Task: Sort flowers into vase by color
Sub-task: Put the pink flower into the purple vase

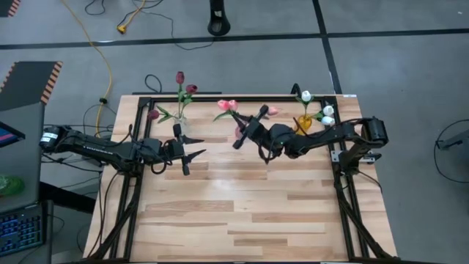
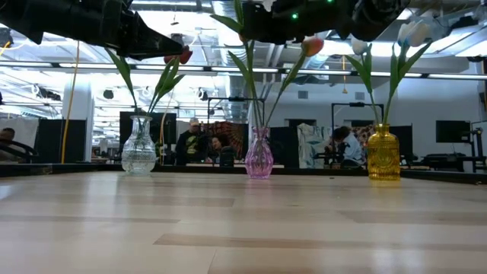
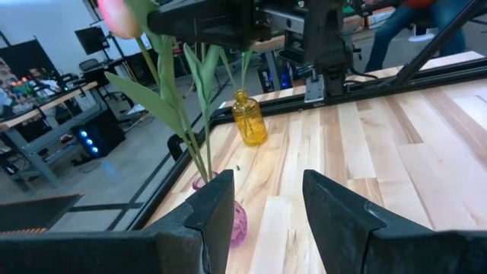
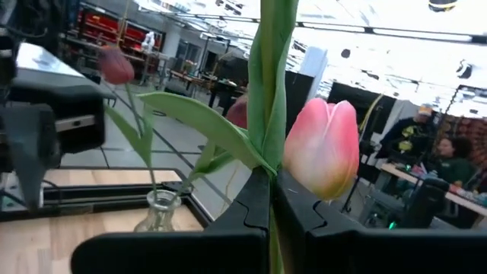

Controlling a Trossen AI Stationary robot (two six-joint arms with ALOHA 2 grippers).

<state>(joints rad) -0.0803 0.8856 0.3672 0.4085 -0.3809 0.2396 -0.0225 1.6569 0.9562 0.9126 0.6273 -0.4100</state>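
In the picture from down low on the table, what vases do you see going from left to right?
Clear vase → pink vase → yellow vase.

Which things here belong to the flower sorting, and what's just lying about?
Job:
- clear vase, red tulips
- pink vase, pink tulips
- yellow vase, white tulips
- right pincer, shut on pink tulip stem

Lying about:
- yellow cable
- keyboard
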